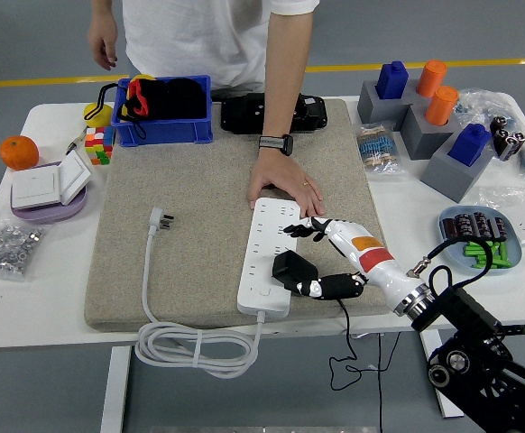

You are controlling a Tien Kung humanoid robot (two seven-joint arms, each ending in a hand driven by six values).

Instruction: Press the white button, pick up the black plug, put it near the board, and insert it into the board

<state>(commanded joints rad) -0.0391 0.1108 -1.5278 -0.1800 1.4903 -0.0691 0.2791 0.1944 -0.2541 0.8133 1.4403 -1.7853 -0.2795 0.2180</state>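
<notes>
The white power strip (264, 236) lies lengthwise on the grey mat (190, 207), with its white button (264, 291) at the near end. The black plug (291, 269) stands on the strip's near right part, and its thin black cable (345, 336) hangs over the table's front edge. My right hand (309, 258) is just right of the plug, open. Its fingers (300, 228) are spread over the strip above the plug, and its thumb lies beside the plug's near side. A person's hand (283, 183) rests flat at the strip's far end.
The strip's white cord is coiled (195, 345) at the front edge, with its own plug (160, 217) on the mat. A blue tray of batteries (479, 242) and grey blocks (429, 126) are on the right. A blue bin (165, 110), an orange (18, 152) and a wall switch (49, 183) are on the left.
</notes>
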